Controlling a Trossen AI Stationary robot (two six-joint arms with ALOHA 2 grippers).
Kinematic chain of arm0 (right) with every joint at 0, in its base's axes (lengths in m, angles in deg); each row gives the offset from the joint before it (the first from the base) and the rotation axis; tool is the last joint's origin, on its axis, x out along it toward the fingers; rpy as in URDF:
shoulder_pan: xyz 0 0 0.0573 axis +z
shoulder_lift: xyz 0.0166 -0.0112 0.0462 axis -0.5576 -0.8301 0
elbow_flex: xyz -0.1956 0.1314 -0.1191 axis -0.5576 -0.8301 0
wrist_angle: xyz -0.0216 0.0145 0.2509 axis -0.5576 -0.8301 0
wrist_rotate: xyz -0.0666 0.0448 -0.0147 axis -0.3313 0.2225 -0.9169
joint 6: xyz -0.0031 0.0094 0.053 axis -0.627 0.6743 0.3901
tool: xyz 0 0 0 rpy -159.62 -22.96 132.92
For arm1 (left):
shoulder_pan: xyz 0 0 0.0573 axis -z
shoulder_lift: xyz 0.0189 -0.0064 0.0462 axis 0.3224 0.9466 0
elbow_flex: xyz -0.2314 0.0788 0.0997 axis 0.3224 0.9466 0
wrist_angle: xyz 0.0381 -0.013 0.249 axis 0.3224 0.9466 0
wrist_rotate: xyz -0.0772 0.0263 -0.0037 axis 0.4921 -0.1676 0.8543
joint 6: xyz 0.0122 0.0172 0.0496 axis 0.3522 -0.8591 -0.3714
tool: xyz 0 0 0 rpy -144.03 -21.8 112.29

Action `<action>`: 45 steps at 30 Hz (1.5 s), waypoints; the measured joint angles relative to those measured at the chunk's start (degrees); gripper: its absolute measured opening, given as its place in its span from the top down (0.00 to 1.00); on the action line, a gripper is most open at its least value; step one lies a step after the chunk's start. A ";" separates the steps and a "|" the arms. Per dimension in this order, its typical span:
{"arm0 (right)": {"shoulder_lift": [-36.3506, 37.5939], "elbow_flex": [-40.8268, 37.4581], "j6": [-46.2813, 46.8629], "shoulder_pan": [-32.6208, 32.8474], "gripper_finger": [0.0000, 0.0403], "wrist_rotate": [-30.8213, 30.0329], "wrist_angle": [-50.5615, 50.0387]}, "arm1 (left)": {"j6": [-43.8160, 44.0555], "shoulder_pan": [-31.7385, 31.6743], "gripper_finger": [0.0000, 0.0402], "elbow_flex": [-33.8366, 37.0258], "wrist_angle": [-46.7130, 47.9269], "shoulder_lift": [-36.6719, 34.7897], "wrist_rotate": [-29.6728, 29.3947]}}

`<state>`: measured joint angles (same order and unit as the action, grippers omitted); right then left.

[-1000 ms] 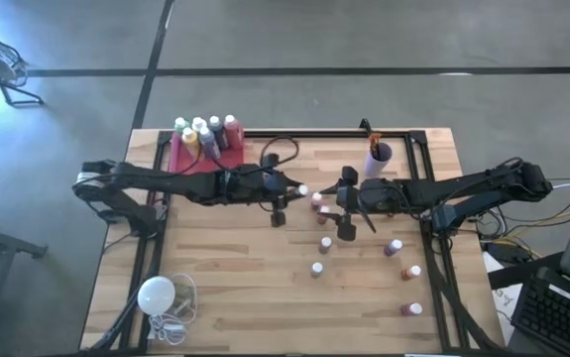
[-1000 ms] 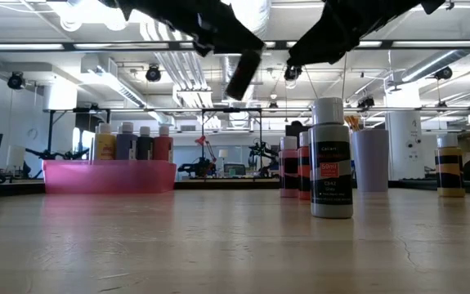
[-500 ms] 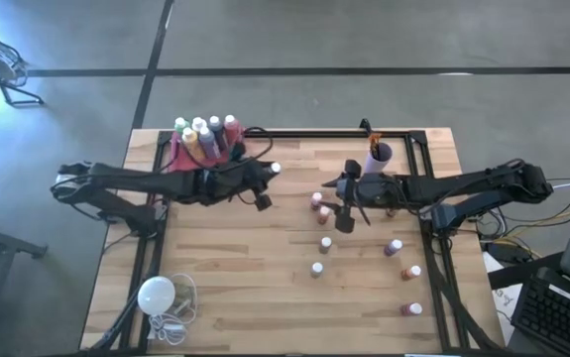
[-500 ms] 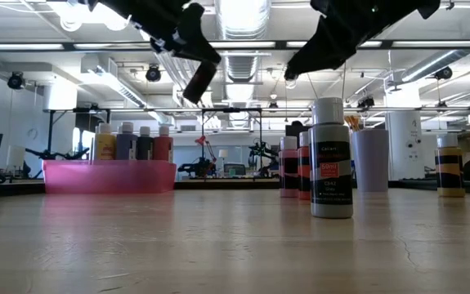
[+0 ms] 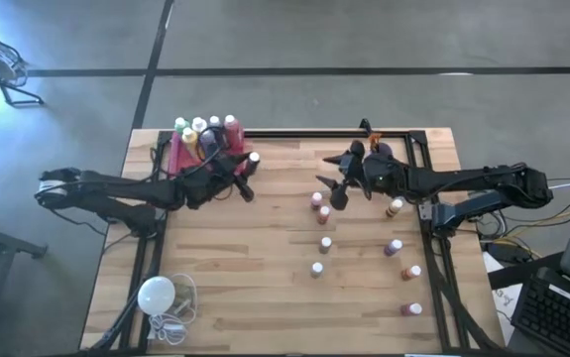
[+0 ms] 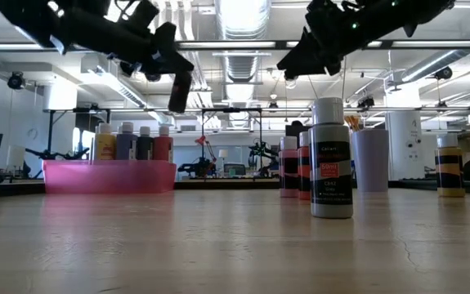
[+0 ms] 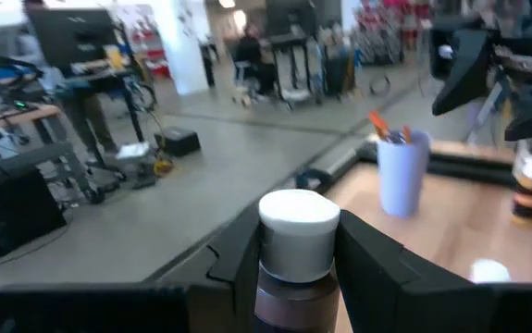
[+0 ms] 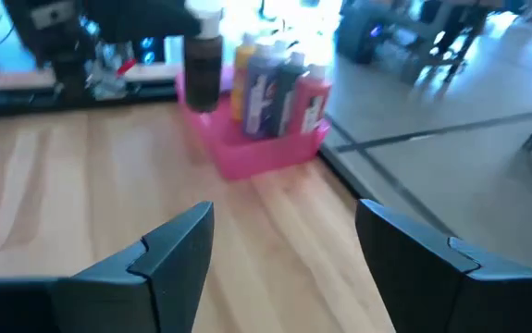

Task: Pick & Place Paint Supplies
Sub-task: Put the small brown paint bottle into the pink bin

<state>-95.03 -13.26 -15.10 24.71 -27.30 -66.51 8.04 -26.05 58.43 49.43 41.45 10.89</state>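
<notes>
A brown bottle (image 7: pixel 291 268) with a white cap is pinched between the fingers of the left gripper (image 5: pixel 246 177), held in the air just beside the pink tray (image 5: pixel 178 154) at the table's far left; in the low view it hangs dark above the tray (image 6: pixel 109 175), well clear of the wood. The tray already holds a cluster of upright bottles (image 5: pixel 203 132), yellow, purple, dark and red ones (image 6: pixel 132 142). The right gripper (image 5: pixel 341 180) hovers over the far middle of the table with its fingers (image 8: pixel 168 250) spread and nothing between them, facing the tray across bare wood. Just below it in the high view stand two small bottles (image 5: pixel 318 205) close together, with more loose bottles (image 5: pixel 399 268) scattered toward the near right. A pale cup (image 7: pixel 402 170) holding brushes stands at the far right edge, near the right arm. A white bulb (image 5: pixel 156 295) with its cord lies at the near left corner.
</notes>
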 joint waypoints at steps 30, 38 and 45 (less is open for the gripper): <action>0.24 -6.85 -0.04 -9.96 0.35 0.64 20.04 | 4.96 -19.97 0.70 8.09 -18.03 9.44 -0.01; 0.24 -6.96 -0.07 -9.96 0.35 0.63 19.78 | 6.71 -22.79 0.70 8.16 -24.74 17.89 -0.04; 0.24 -7.02 -0.26 -9.96 0.40 0.62 19.80 | 8.43 -24.28 0.70 8.84 -30.98 23.20 0.89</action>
<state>-94.79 -20.28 -15.36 14.75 -26.68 -46.71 16.47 -50.33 67.27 18.45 64.65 11.79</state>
